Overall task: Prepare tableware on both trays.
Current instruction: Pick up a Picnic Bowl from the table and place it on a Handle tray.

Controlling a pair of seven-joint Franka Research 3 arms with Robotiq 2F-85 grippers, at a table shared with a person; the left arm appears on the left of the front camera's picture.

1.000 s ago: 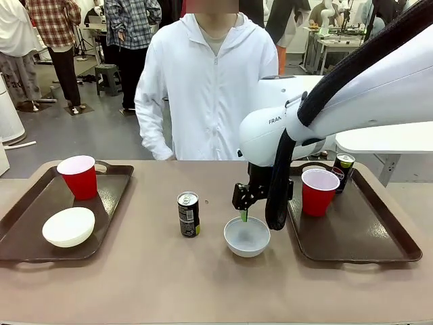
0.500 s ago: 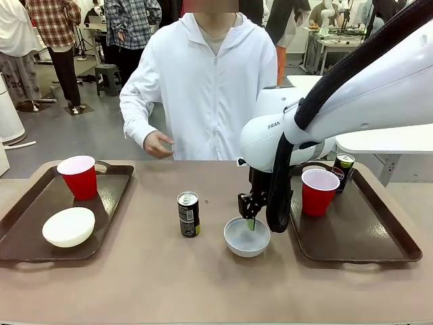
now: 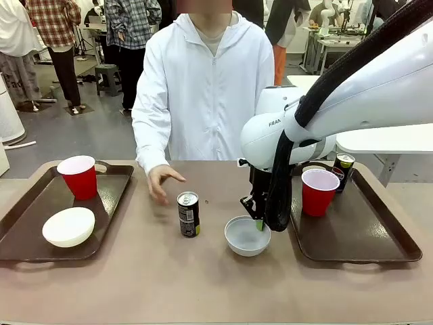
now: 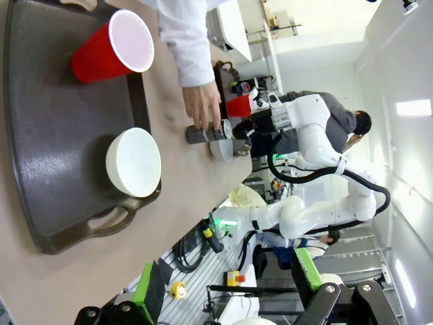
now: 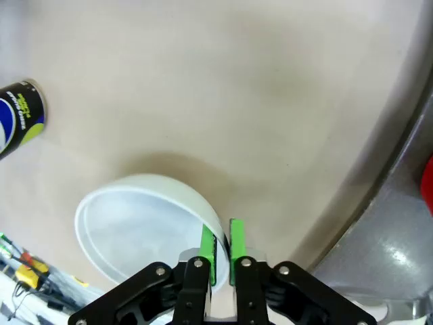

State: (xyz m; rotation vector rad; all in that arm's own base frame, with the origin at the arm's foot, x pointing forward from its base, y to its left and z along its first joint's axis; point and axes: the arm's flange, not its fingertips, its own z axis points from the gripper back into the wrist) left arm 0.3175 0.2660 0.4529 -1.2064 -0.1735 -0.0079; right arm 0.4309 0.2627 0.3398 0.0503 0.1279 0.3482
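Observation:
On the table's middle stands a whitish bowl (image 3: 247,235), and my right gripper (image 3: 259,221) is shut on its right rim. In the right wrist view the green pads (image 5: 208,252) pinch the thin wall of the bowl (image 5: 142,227). A dark can (image 3: 188,214) stands left of the bowl, with the person's hand (image 3: 161,180) just beside it. The left tray (image 3: 111,200) holds a red cup (image 3: 80,177) and a second bowl (image 3: 68,226). A red cup (image 3: 318,191) and a can (image 3: 344,169) stand on the right tray (image 3: 358,233). My left gripper (image 4: 230,305) hangs open, off to the side of the left tray (image 4: 54,135).
The person in a white jacket (image 3: 206,81) stands at the table's far edge. My right arm's white body (image 3: 291,128) hangs over the inner end of the right tray. Bare table lies along the front edge between the trays.
My right gripper came down onto the middle bowl's right rim and shut on it. The person's hand came forward from hip height to the table beside the middle can.

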